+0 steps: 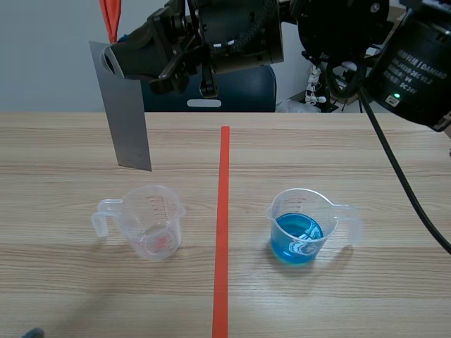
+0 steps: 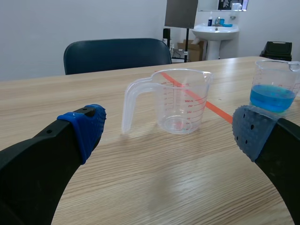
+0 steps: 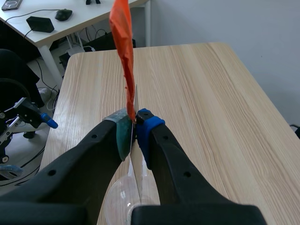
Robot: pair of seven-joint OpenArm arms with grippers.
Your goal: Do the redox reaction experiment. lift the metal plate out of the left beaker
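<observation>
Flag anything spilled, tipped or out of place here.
Nothing stands out. The left beaker and right beaker stand upright, no spill shows, and the metal plate hangs above them, clamped in the right gripper.

Quick headcount. Beakers: two, one clear beaker (image 1: 153,224) and one blue-liquid beaker (image 1: 301,229), each with a single handle. Metal plate (image 1: 127,120): just one. Orange strip (image 3: 123,28): one. Grippers: two, the left gripper (image 2: 169,130) and the right gripper (image 3: 135,126), with two fingers apiece, so four fingers and four dotted pads in total. Red tape line (image 1: 223,225): one. Tables (image 1: 63,296): two. Further back there's one dark blue chair (image 2: 117,54), one white washbasin (image 2: 215,32) and one black bin (image 2: 278,49) — singles all round, apart from the beakers, grippers and tables.
</observation>
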